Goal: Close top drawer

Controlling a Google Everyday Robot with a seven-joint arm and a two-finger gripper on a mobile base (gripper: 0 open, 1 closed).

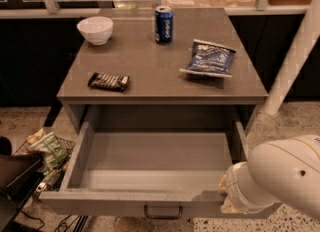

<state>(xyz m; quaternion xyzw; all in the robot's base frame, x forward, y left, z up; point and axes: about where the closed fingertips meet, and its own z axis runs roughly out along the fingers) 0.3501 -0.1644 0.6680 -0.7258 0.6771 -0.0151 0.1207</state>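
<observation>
The top drawer (155,163) of the grey cabinet stands pulled out toward me. It is a wide grey box with a plain inside and nothing in it. Its flat front panel (125,207) carries a dark bar handle (163,212) at centre, at the bottom of the view. My white arm (285,176) comes in from the lower right. My gripper (225,196) is at the arm's end, against the right part of the drawer's front panel, mostly hidden by the wrist.
On the cabinet top (150,66) lie a white bowl (95,29), a blue can (164,24), a blue chip bag (209,59) and a dark snack bar (108,81). A wire basket of packets (46,151) sits on the floor at left. A white post (295,61) stands at right.
</observation>
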